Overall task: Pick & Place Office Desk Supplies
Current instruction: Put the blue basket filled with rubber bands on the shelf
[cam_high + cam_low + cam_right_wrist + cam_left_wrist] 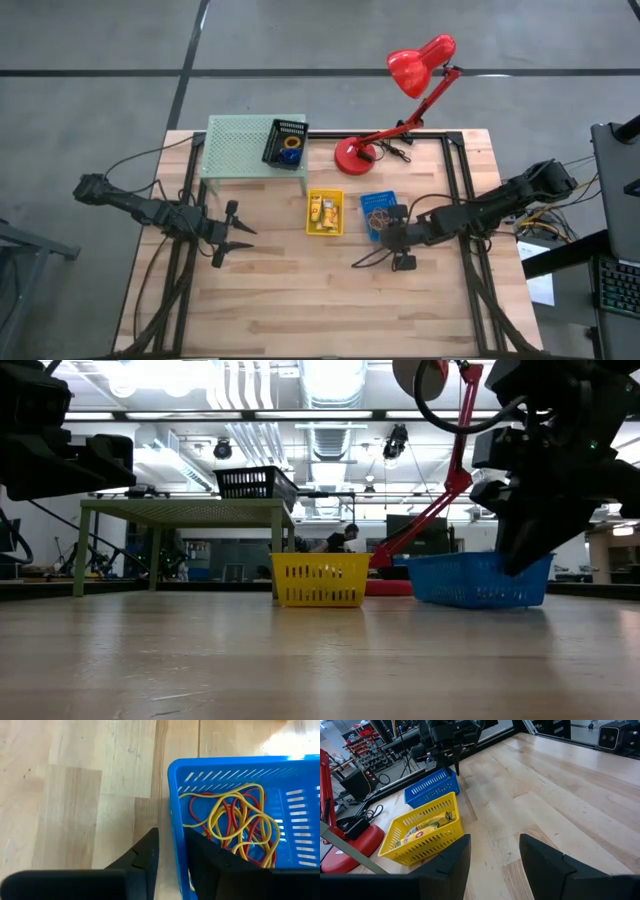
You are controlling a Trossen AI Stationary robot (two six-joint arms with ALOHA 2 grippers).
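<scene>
A blue basket (378,203) holding red and yellow rubber bands (235,825) rests on the table right of centre. Beside it stands a yellow basket (312,212) with yellow packets (427,825). My right gripper (171,832) points down over the blue basket's near wall (173,795), slightly open. One finger (145,855) is outside the wall and one (210,862) inside. A strip of wood shows between the outer finger and the wall. My left gripper (240,238) is open and empty, hovering at the table's left, pointing toward the baskets. My right gripper stands astride the blue basket's near wall from above. I cannot tell whether its inner finger touches the wall. The basket sits level on the table (470,582).
A pale green mesh shelf (235,145) stands at the far left, with a black basket (275,140) on its right end. A red desk lamp's base (355,153) sits behind the baskets, its arm reaching to the far right. Bare wood lies along the near half.
</scene>
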